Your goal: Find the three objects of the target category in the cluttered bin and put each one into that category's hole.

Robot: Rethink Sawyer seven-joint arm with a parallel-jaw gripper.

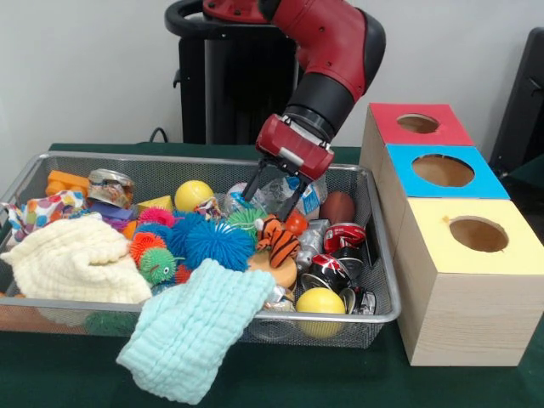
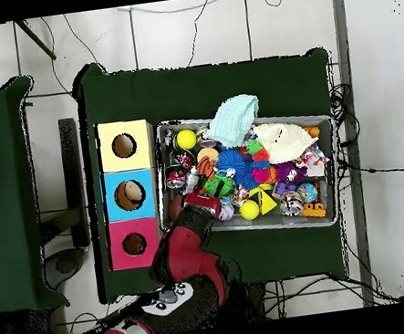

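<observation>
the claw (image 1: pixel 274 197) hangs inside the wire bin (image 1: pixel 384 280), low over the clutter at the bin's back, with its two black fingers (image 1: pixel 252 189) spread apart and nothing visibly pinched between them. directly behind and between the fingers sits a crumpled clear plastic bottle (image 1: pixel 280 194); whether the tips already touch it i cannot tell. just below the claw lies a small striped tiger toy (image 1: pixel 275 238), and beside that, toward the boxes, a brown ball (image 1: pixel 337 206) and several crushed red cans (image 1: pixel 344 237). on the claw's other side sit a blue spiky ball (image 1: pixel 218 242), a yellow ball (image 1: pixel 193 195), and further off a cream cloth (image 1: pixel 72 261). a pale green cloth (image 1: pixel 195 327) drapes over the bin's front rim, well apart from the claw.

the three boxes stand beside the bin: the red box (image 1: pixel 416 124), the blue box (image 1: pixel 442 171) and the yellow box (image 1: pixel 476 235), each with a round hole on top. the task line does not name the target category, so which items count is a guess; the cans or the balls look like likely sets.

my reading is that this is the search-and-pick step, with the claw poised over a candidate. the next move would call for a short drop, a firm pinch on one item only, then a lift clear of the rim before it goes to the matching hole. the packed neighbours could snag or come up with it.

in the overhead view the arm (image 2: pixel 191 249) reaches over the bin's bottom long edge, near the corner by the boxes.
</observation>
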